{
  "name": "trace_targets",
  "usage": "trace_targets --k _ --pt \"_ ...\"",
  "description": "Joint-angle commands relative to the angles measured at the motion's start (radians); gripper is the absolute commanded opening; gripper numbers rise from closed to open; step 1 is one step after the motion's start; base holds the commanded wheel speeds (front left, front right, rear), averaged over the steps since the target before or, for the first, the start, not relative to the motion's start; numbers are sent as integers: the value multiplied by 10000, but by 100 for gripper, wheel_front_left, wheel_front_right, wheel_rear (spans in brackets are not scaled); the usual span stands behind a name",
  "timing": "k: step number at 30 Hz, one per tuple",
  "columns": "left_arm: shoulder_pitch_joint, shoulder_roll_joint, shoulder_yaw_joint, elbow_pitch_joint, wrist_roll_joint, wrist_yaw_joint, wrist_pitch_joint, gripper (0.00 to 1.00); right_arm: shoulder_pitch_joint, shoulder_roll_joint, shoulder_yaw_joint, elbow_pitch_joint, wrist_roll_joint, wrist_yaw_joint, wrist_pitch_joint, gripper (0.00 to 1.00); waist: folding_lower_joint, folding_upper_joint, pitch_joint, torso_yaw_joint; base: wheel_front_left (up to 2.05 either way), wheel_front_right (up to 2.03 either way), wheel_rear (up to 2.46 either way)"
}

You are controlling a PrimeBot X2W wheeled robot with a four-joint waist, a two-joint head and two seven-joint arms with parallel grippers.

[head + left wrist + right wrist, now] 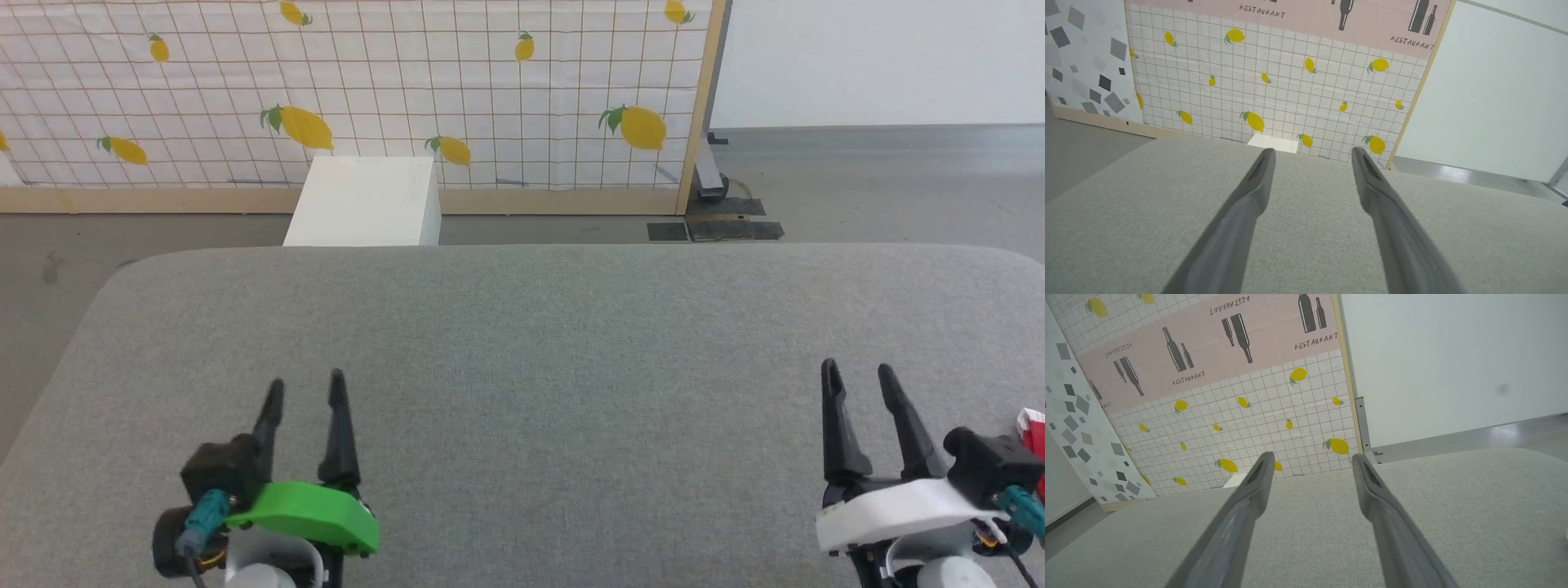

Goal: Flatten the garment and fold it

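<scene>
Grey cloth covers the desk, and most of its top is bare. The left pincer hangs over the near left part of the desk. It has a green cover behind its two dark fingers. The right pincer hangs over the near right part of the desk and has a white cover. Both pincers are spread wide and hold nothing. In each wrist view you can see the grey desk between the two fingers.

The garment is only a small bit of red and white at the near right edge of the desk. It sits just beside the right pincer, partly behind that arm's dark block. The rest of it is cut off, so I cannot tell if it lies flat or in a heap.

I think the pincers are held open, with their fingers pointing at the far side of the desk, so they are ready to grab. The bare middle of the desk looks like the spot to spread the garment out. The right pincer is closest, so it should probably reach first. Nothing looks flat or folded yet.

Past the far side of the desk a white box stands on the floor, in front of a wall with lemons.
</scene>
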Motion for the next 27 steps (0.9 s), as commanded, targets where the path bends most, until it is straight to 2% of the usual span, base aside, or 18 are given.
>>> trace_targets --k 1,7,27 --pt "123 27 -104 135 85 -139 85 100 173 -2 24 91 -121 -13 -48 100 1 0 -20 0 0 0 0" --pt "184 21 -206 499 -159 -393 189 100 386 -2 147 291 -87 -13 -24 100 1 0 -36 -49 0 0 0" --pt "305 -99 -151 917 -241 -336 -1 100 444 -1 699 454 -155 -13 152 100 1 0 24 -38 0 0 0"
